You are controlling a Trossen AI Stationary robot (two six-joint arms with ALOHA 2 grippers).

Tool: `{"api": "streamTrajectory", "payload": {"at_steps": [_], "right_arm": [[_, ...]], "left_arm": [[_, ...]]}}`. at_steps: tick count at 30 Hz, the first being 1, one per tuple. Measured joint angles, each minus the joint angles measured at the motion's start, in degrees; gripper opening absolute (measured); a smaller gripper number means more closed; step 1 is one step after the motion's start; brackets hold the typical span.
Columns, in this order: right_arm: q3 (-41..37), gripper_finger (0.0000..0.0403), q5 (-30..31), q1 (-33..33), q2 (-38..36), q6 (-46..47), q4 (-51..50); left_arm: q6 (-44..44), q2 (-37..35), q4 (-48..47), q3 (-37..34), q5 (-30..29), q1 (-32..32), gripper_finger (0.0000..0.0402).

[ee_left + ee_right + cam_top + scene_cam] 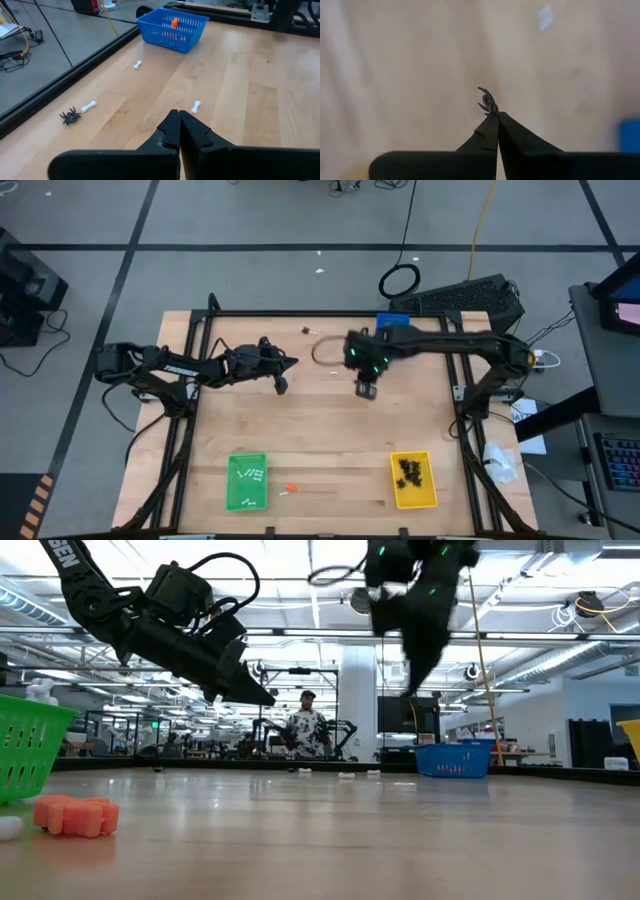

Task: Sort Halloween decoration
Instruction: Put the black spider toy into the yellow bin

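Observation:
My right gripper [366,391] hangs above the table's middle, shut on a black spider [488,104]. My left gripper [282,386] is shut and empty, raised above the table left of it. From its wrist view I see white bones [195,106] [89,105] [137,64] and a black spider [70,116] lying on the wood near the far edge. An orange lump [174,22] lies in the blue tray [172,30]. Another orange lump [291,487] and a white piece [283,493] lie near the front edge. My right gripper pinches the black spider between its two fingertips [492,120], only at their free ends. The spider's legs [484,92] stick out past the tips. The fingers point down, and the spider is lifted clear of the table.
The green tray [247,480] with white bones stands at the front left. The yellow tray [413,480] with black spiders stands at the front right. The blue tray [392,321] sits at the far edge, partly under my right arm. A person [307,730] stands far behind the table.

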Motion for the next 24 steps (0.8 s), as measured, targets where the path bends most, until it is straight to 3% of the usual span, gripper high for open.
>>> {"api": "streamTrajectory", "payload": {"at_steps": [7, 15, 20, 24], "right_arm": [[0.0, 0.0, -1.7, 15.8, -7.0, 20.4, -13.3], [0.1, 0.0, -3.0, 36.3, -9.4, 48.3, -14.2], [-2.3, 0.0, -2.7, 45.9, -6.9, 58.2, -9.8], [-11.7, 0.0, -2.7, 50.0, -6.8, 62.2, 2.5]], "left_arm": [[0.0, 0.0, 0.0, 0.0, 0.9, 0.0, 0.0], [-0.5, 0.0, -0.1, 0.0, 1.4, -0.2, 0.0], [-1.5, 0.0, -0.2, 0.0, 2.7, -0.9, 0.0], [-1.5, 0.0, -0.2, 0.0, 3.7, -2.1, 0.0]]}}
